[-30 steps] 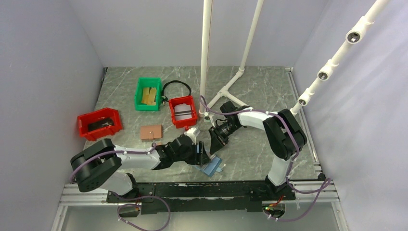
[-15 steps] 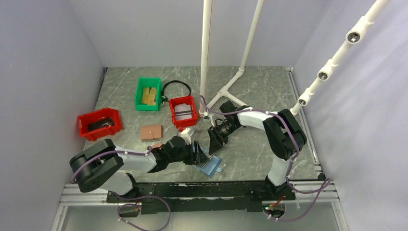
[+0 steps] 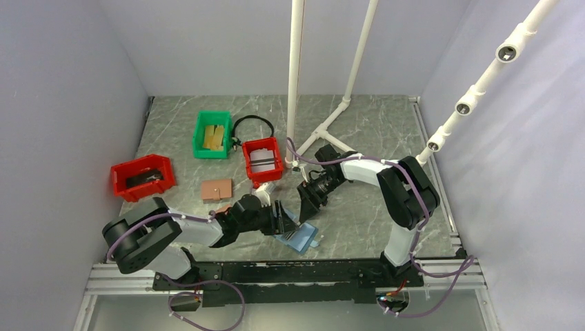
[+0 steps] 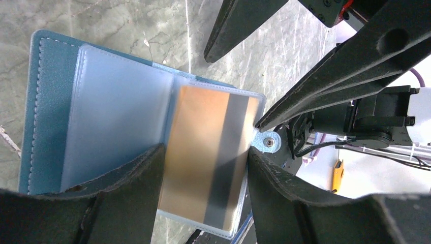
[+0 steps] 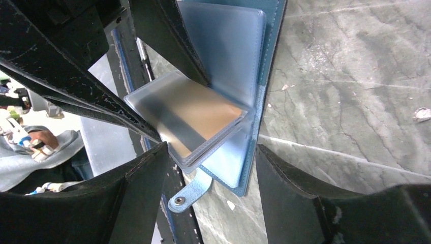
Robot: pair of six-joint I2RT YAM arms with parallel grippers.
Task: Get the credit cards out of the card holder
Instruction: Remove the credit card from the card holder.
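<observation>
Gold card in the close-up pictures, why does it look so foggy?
Left wrist view: the credit card sits behind the card holder's frosted sleeve, hazy; the left hand's fingers are sharp. Right wrist view: same haze, table sharp.

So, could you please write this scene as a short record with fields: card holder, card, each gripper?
card holder: blue, open, near the front edge of the table
credit card: gold, inside a clear sleeve, not yet out
left gripper: fingers on both sides of that sleeve, seems to grip it; sleeve raised
right gripper: open, holding nothing, close beside the sleeve
</observation>
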